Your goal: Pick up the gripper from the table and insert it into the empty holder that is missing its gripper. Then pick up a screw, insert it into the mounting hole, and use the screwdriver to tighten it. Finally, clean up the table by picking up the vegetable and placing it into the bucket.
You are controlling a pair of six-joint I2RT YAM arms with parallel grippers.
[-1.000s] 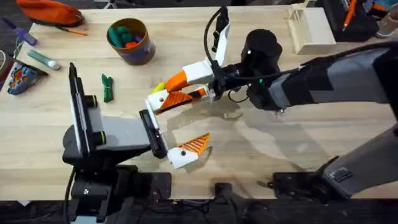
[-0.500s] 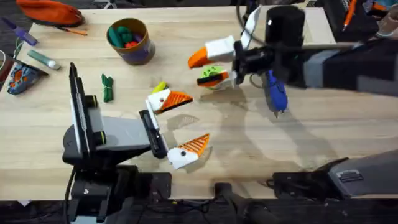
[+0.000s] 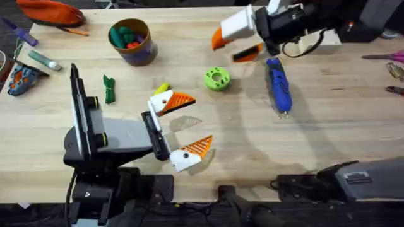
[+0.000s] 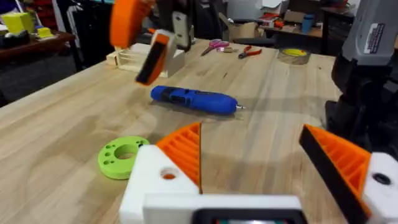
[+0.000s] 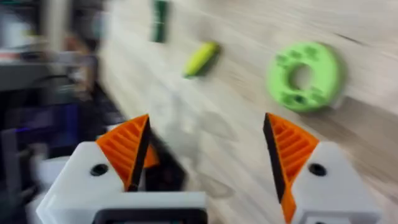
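My left gripper (image 3: 201, 120) rests open low over the table's middle. The orange ribbed gripper (image 3: 178, 99) sits in the white holder (image 3: 161, 101) on its far side. In the left wrist view the holder (image 4: 155, 180) shows a hole with orange behind it. My right gripper (image 3: 232, 48) hangs open and holds nothing near the far edge, beside the blue screwdriver (image 3: 278, 85). A dark green vegetable (image 3: 109, 88) lies left of the holder, and a yellow-green one (image 3: 161, 88) lies beside it. The bucket (image 3: 131, 41) stands at the far left. A screw is out of view.
A flat green disc (image 3: 216, 79) with holes lies between the holder and the screwdriver. An orange pouch (image 3: 50, 11) and small tools occupy the far left corner. A wooden box (image 3: 315, 28) stands at the far right. Pliers and scissors (image 3: 391, 63) lie at the right edge.
My right gripper has pulled away from the left arm's far finger, passing over the green disc to the far edge. The screwdriver has come into view. The left arm stayed put.
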